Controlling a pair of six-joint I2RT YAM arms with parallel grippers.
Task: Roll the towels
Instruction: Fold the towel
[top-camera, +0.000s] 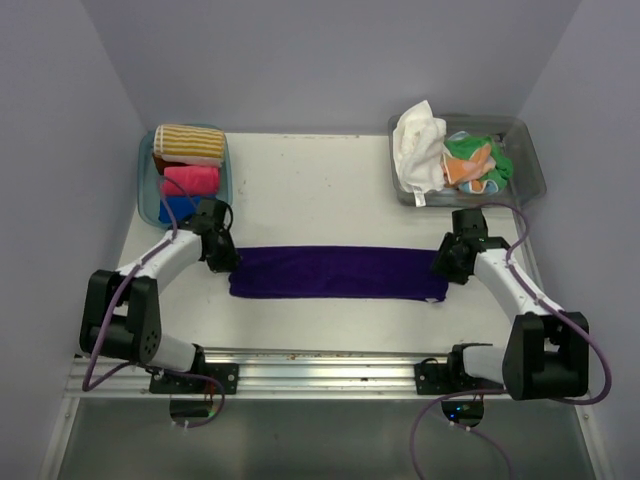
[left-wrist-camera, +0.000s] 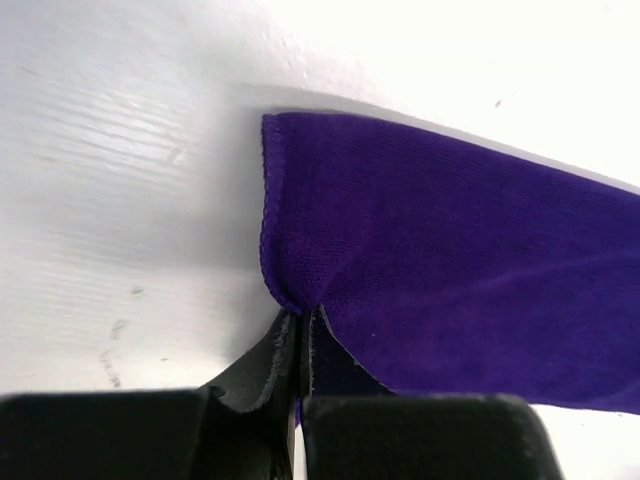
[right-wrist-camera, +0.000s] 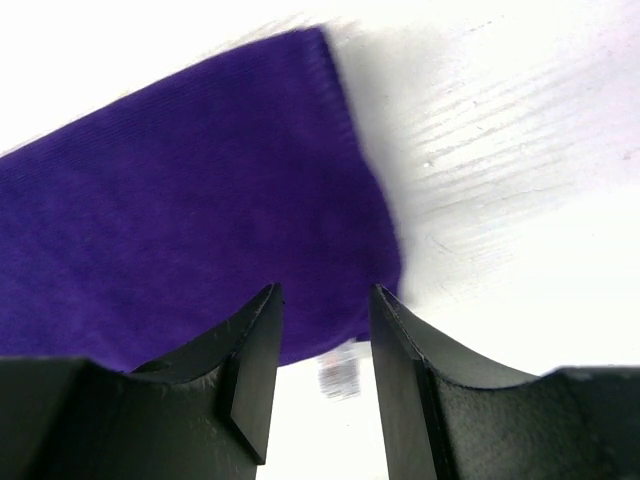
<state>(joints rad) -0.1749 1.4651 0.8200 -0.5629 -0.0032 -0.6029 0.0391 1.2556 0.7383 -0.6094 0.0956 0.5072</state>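
A purple towel (top-camera: 335, 272) lies folded into a long flat strip across the middle of the table. My left gripper (top-camera: 226, 266) is at its left end. In the left wrist view the left gripper (left-wrist-camera: 300, 318) is shut on the left edge of the purple towel (left-wrist-camera: 450, 250), and the cloth puckers at the pinch. At the strip's right end my right gripper (top-camera: 446, 268) is down low. In the right wrist view it (right-wrist-camera: 325, 300) is open over the near right corner of the purple towel (right-wrist-camera: 180, 210), and a white label (right-wrist-camera: 340, 375) shows between its fingers.
A blue tub (top-camera: 146, 195) at the back left holds rolled towels: striped (top-camera: 190, 142), pink (top-camera: 192, 178) and blue (top-camera: 176, 208). A clear tub (top-camera: 530, 165) at the back right holds loose white (top-camera: 418, 145), green (top-camera: 466, 150) and orange (top-camera: 474, 172) towels. Walls close in on both sides.
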